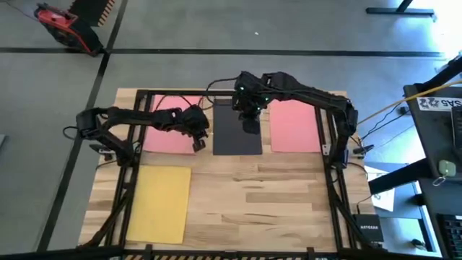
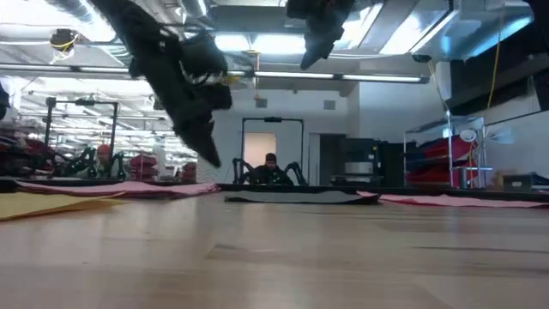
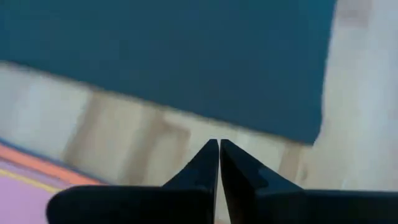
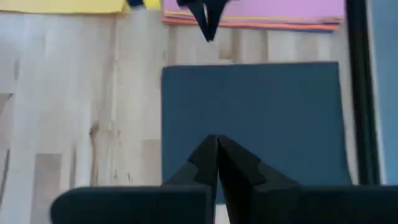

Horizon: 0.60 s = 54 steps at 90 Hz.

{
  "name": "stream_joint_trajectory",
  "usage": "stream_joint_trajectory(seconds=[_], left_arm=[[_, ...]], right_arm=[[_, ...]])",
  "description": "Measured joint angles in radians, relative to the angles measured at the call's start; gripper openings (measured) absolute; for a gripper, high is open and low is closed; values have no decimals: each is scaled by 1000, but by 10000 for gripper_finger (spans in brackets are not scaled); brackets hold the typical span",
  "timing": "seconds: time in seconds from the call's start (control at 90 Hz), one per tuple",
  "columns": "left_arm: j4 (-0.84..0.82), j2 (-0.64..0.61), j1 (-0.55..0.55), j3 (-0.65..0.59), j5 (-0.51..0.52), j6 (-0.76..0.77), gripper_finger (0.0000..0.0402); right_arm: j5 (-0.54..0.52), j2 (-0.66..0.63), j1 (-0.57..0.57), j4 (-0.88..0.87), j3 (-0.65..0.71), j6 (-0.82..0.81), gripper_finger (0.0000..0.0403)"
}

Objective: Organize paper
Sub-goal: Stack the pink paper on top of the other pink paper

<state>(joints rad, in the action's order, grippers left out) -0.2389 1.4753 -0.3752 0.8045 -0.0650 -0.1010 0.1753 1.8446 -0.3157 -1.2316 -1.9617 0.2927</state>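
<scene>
My left gripper [image 1: 198,144] hangs pinched shut and empty over the bare wood between the left pink stack [image 1: 170,131] and the dark sheet [image 1: 237,130], clear of both. My right gripper [image 1: 249,124] hovers over that dark sheet at the far middle, fingers together, holding nothing. Another pink sheet [image 1: 294,126] lies far right, the yellow sheet [image 1: 158,202] near left. Not sorted by colour, I judge; orange edges show under the left pink.
</scene>
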Motion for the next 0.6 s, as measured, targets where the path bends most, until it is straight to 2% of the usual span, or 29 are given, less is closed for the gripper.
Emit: stream_joint_trajectory(seconds=[0.189,0.356,0.5,0.6], left_arm=[[-150,-59,19,75,-3,-17,0],[-332,-77,95,143,45,-93,0],[-465,-75,174,159,120,-109,0],[-538,-75,219,159,132,-71,0]], right_arm=[[-10,-64,-23,-20,0,29,0],[-4,-121,-56,-12,18,68,0],[70,-175,-96,53,128,110,0],[107,-219,-125,141,244,113,0]])
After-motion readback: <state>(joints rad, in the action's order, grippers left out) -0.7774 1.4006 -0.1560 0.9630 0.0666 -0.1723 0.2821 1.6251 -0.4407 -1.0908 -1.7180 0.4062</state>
